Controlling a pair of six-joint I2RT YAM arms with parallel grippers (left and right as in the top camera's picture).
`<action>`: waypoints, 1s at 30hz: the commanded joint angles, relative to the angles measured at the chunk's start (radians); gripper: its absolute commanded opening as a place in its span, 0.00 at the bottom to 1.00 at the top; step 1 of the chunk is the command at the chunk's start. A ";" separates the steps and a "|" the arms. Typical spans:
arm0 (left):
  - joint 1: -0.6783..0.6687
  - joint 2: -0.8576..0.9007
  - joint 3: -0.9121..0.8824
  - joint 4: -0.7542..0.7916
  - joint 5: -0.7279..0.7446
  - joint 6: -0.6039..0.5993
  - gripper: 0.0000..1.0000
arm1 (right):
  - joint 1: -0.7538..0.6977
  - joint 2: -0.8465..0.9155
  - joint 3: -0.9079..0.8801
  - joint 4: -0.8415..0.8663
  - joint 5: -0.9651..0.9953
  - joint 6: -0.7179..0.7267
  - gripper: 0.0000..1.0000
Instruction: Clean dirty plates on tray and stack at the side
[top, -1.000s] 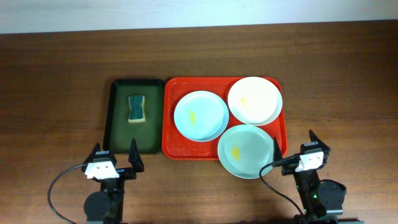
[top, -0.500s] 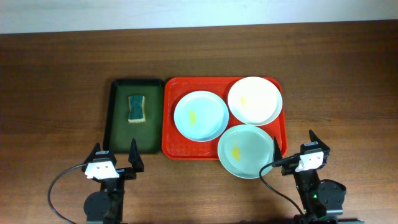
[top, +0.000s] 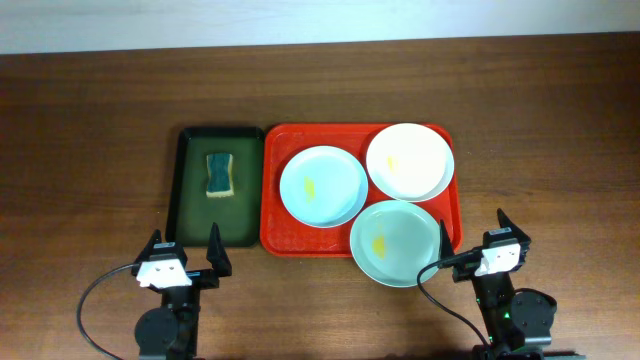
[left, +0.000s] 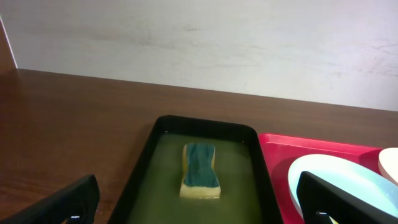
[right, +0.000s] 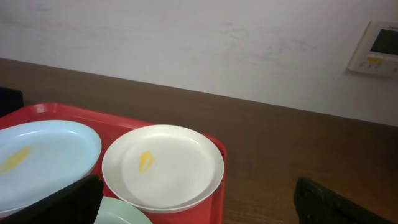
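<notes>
The red tray (top: 275, 215) holds three plates: a pale blue plate (top: 322, 186) at left, a cream-white plate (top: 408, 161) at back right, a pale green plate (top: 395, 243) at front right overhanging the rim. Each has a small yellow smear. My left gripper (top: 186, 252) is open and empty near the front edge, in front of the dark green tray. My right gripper (top: 472, 232) is open and empty, just right of the pale green plate. The right wrist view shows the cream-white plate (right: 163, 165), the blue plate (right: 43, 155) and the tray rim (right: 222, 180).
A dark green tray (top: 190, 200) lies left of the red tray, with a blue-and-yellow sponge (top: 219, 174) in it; both show in the left wrist view, the tray (left: 144, 180) and the sponge (left: 200, 170). Bare wooden table lies on both sides. A wall stands behind.
</notes>
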 joint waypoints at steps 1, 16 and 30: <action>0.005 -0.004 -0.002 -0.003 -0.007 0.016 0.99 | 0.006 0.000 -0.005 -0.006 0.006 0.011 0.99; 0.005 -0.004 -0.002 -0.001 -0.011 0.016 0.99 | 0.006 0.000 -0.005 -0.006 0.006 0.011 0.98; 0.005 -0.003 0.008 -0.003 0.116 0.016 0.99 | 0.006 0.000 -0.005 -0.006 0.006 0.011 0.99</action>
